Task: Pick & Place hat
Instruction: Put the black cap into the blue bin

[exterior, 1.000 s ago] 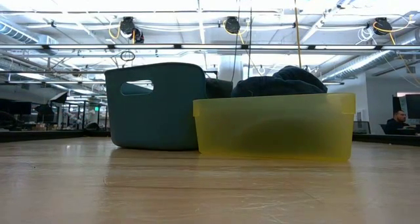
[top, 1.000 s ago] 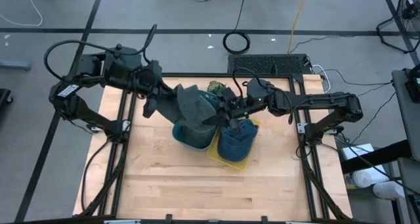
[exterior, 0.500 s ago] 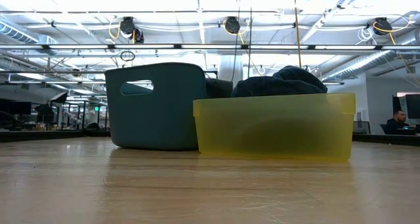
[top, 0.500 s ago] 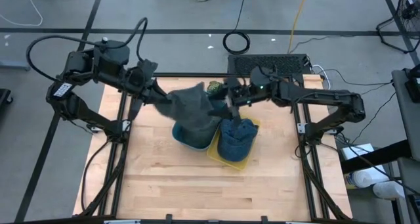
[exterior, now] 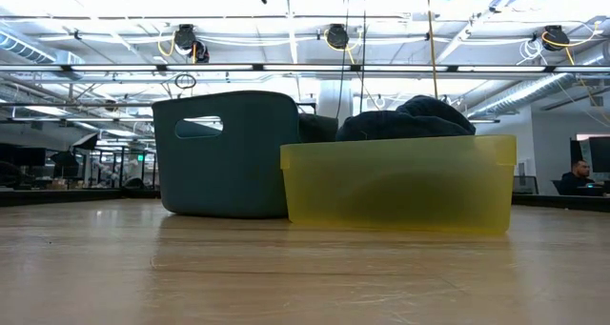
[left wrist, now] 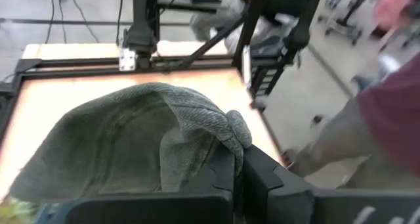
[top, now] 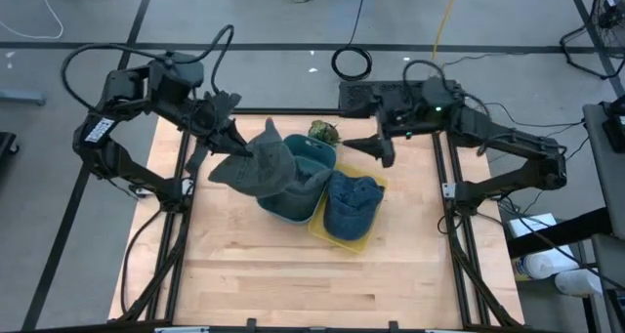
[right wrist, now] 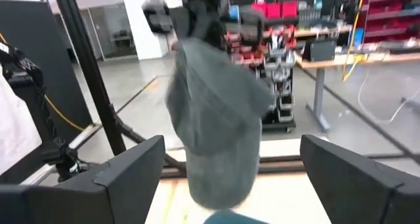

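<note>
Gripping grey hat, left gripper

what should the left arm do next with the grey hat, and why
Probably lower the grey hat into the teal bin. The left gripper holds it shut, hanging over that bin. The yellow bin already holds a blue hat, and the right gripper is open and clear of the hat, near the table's far edge.
</note>
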